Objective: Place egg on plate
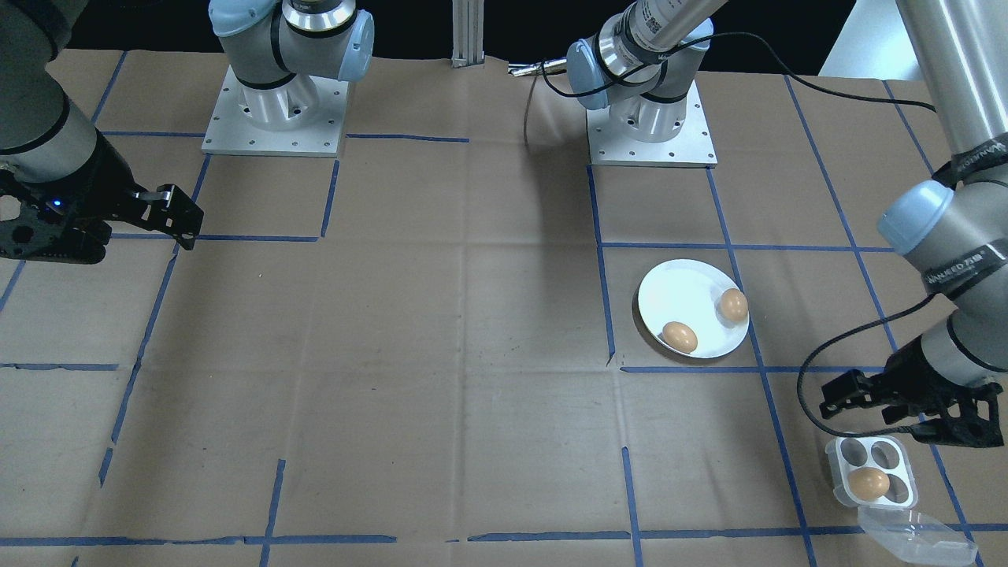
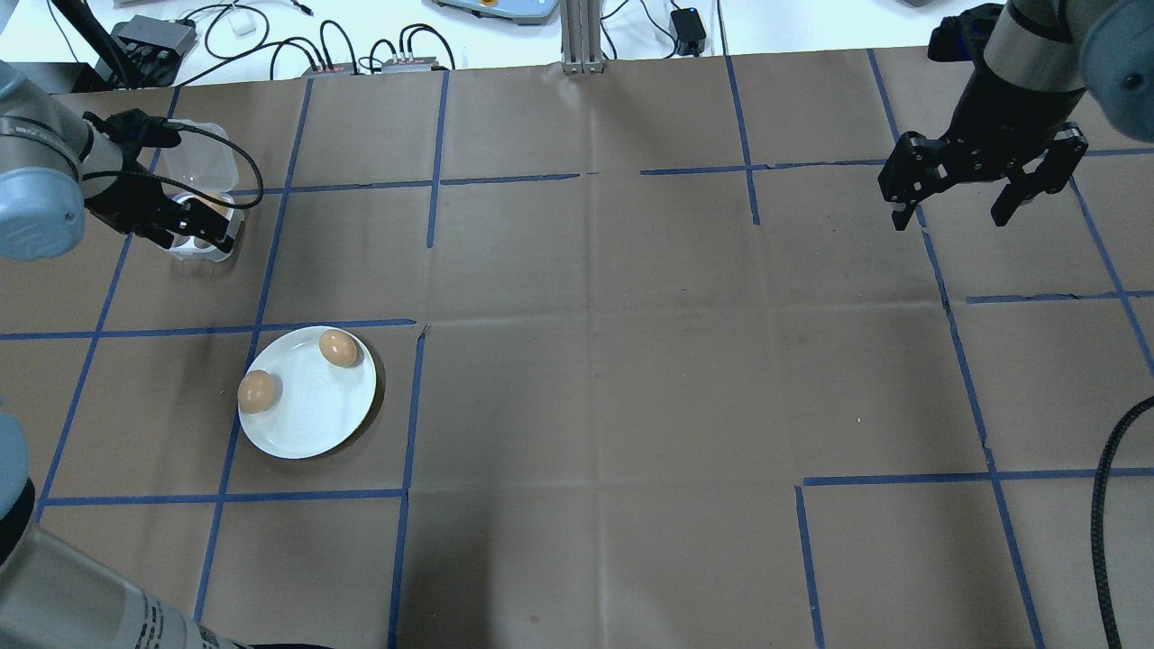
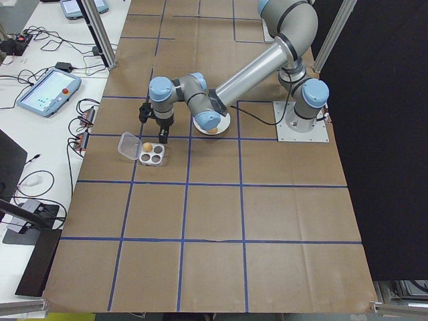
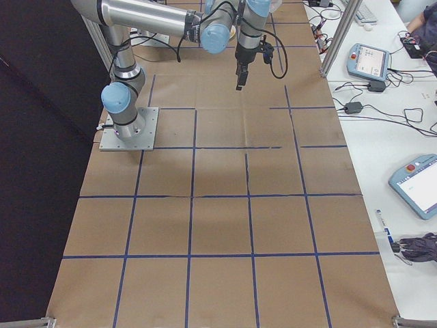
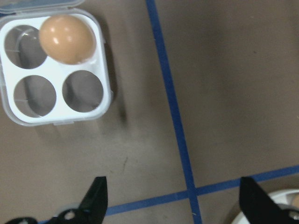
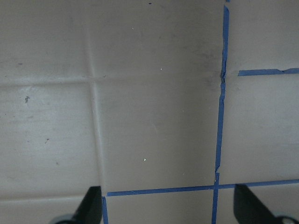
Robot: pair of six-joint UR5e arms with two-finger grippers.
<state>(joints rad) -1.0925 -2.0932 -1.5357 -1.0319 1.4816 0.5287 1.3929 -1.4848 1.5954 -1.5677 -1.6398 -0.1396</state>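
Eggs (image 1: 680, 336) are lying on the plate (image 1: 683, 293), two of them, one at its rim away from our base (image 1: 733, 305) and the other at the rim toward our left end of the table, apart from each other. We are seeing the plate sitting on the brown paper in the left half of the table (image 1: 472, 354), roughly midway between the near and far edges.

A third egg (image 5: 67, 38) is sitting in one hole of the small white egg tray (image 5: 55, 99), which is resting near the far left corner of the table with its clear lid (image 1: 913, 535) folded open beside it; the other three holes are showing bare.

We are holding our left gripper (image 5: 173, 198) above the paper between the tray and the plate, fingers spread wide and carrying nothing, with a blue tape line (image 5: 170, 102) running under the gap.

Our right gripper (image 2: 960, 212) is hanging over the far right part of the table, fingers likewise wide apart with only paper below.
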